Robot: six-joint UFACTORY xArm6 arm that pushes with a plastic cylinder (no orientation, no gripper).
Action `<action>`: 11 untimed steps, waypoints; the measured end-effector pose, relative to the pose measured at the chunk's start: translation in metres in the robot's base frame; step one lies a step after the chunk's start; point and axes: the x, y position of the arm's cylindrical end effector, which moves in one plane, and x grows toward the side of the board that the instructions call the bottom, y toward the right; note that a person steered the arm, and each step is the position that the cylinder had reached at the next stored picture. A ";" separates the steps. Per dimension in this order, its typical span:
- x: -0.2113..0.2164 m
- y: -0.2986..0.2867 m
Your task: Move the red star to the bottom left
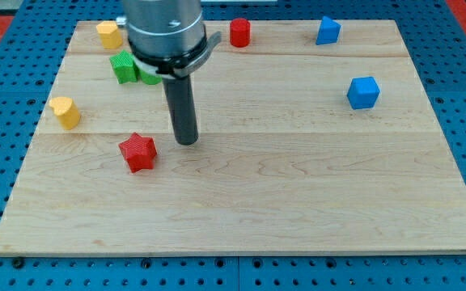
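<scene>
The red star (138,152) lies on the wooden board (298,194), left of centre. My tip (187,141) rests on the board just to the star's right and slightly above it in the view, a small gap apart. The rod rises from the tip to the arm's grey body at the view's top.
A yellow block (65,111) sits at the left edge. A yellow block (108,35) and a green block (124,67) sit at the top left, with another green block partly hidden behind the rod. A red cylinder (239,32) and a blue block (328,31) sit at the top. A blue cube (362,92) is at the right.
</scene>
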 end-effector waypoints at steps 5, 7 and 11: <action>0.078 -0.022; 0.081 -0.133; -0.052 -0.120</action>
